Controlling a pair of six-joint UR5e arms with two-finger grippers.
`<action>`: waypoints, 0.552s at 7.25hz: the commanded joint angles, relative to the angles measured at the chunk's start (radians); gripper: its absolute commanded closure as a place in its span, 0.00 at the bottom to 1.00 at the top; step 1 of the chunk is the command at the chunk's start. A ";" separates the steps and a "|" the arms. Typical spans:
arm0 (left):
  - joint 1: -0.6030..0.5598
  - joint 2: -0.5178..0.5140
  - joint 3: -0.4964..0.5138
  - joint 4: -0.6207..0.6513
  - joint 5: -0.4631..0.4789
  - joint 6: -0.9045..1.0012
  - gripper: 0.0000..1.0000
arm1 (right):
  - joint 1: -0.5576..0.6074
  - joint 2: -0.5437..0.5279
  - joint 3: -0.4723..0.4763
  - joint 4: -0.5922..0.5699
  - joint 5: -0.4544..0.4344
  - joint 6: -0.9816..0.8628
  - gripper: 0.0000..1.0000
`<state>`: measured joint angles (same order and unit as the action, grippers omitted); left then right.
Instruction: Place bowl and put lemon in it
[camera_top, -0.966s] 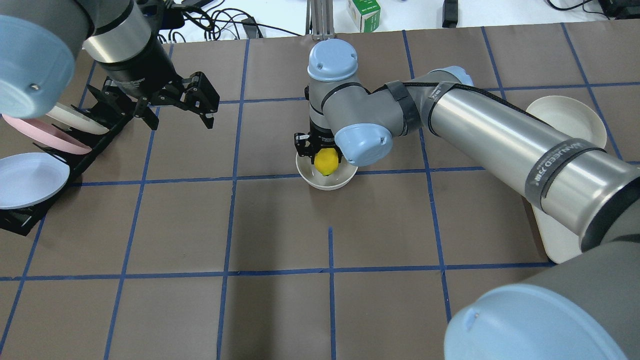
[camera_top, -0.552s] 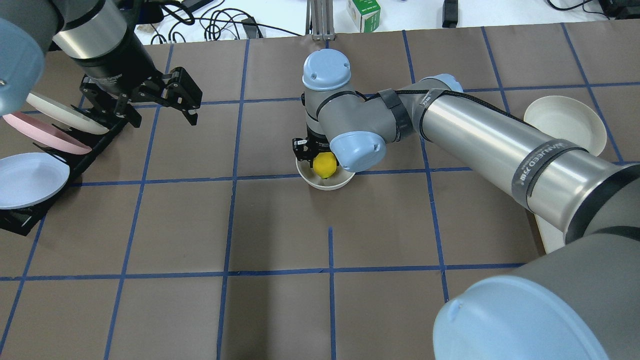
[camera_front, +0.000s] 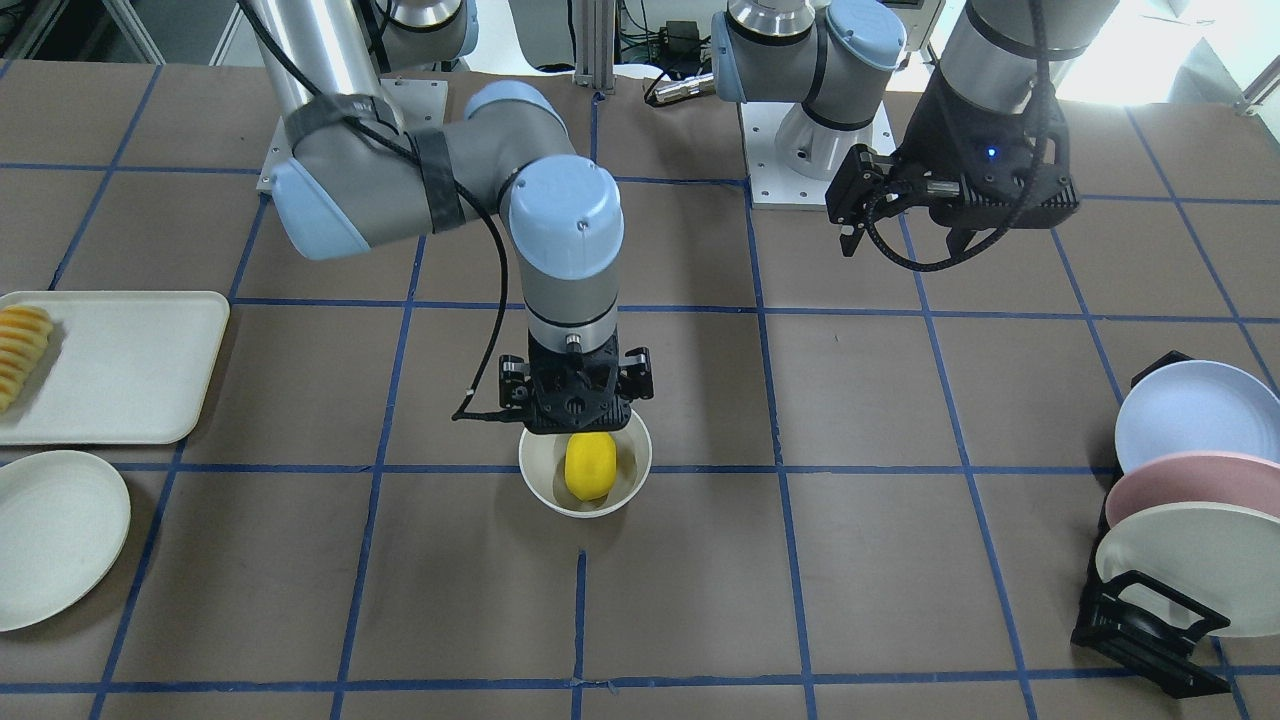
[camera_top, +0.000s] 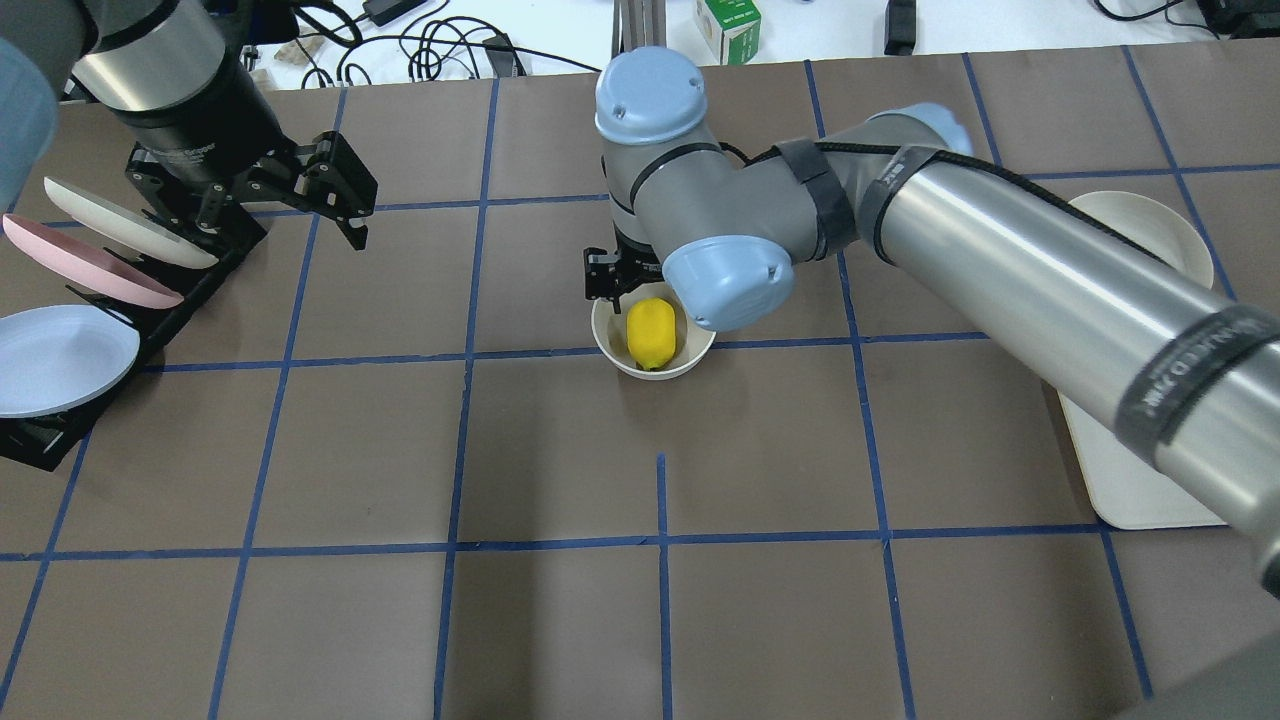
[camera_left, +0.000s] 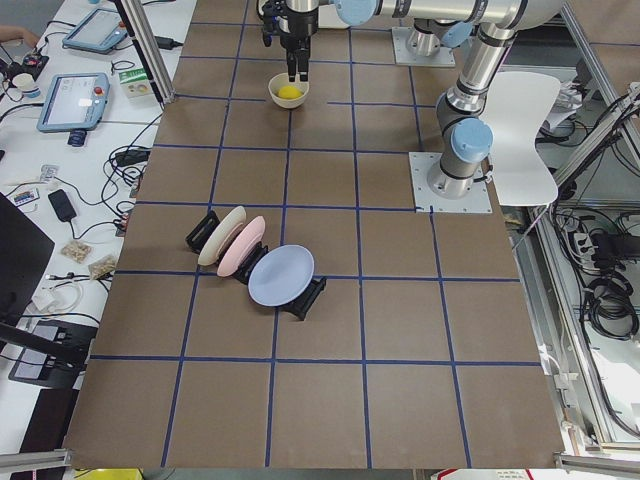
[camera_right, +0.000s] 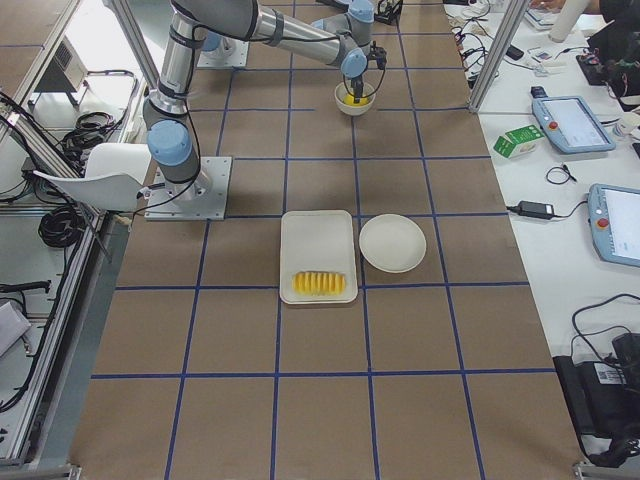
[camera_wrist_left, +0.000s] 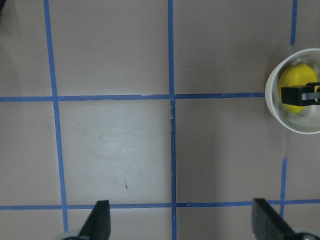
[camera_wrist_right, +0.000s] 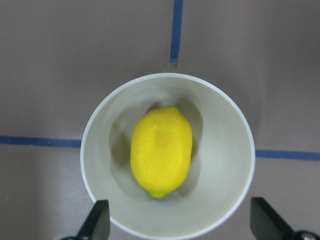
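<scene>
Front view: the small bright yellow oval lemon (camera_front: 588, 467) lies inside the small deep off-white glossy bowl (camera_front: 630, 480), dead centre. Right wrist view: your right gripper (camera_wrist_right: 180, 222) hangs above it, jaws spread wide at 5 and 7 o'clock, empty. Left wrist view: the left gripper (camera_wrist_left: 182, 225) gapes empty too, bowl at 3 o'clock. Expect the lemon light, firm, slick; pinch across its waist.

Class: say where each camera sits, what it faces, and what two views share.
Front-facing: across the table, facing the robot; left arm, right arm.
Overhead: behind robot, looking down; both arms.
Left side: table end; left arm nearer.
Right side: opposite end; right arm nearer.
Left wrist: over bare table; left fingers.
Right wrist: straight over bowl; right fingers.
Both wrists see the lemon.
</scene>
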<state>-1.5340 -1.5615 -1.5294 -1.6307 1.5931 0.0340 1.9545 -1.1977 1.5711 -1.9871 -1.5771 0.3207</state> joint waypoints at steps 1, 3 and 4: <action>0.000 -0.002 0.000 -0.001 -0.004 -0.002 0.00 | -0.078 -0.197 -0.003 0.231 -0.012 -0.012 0.00; 0.000 -0.006 0.000 0.000 -0.002 -0.003 0.00 | -0.289 -0.360 -0.006 0.423 0.000 -0.159 0.00; -0.002 -0.012 0.000 0.000 0.001 -0.008 0.00 | -0.319 -0.385 -0.009 0.462 0.017 -0.163 0.00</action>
<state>-1.5342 -1.5687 -1.5294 -1.6312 1.5917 0.0297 1.7073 -1.5245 1.5647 -1.6016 -1.5749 0.1919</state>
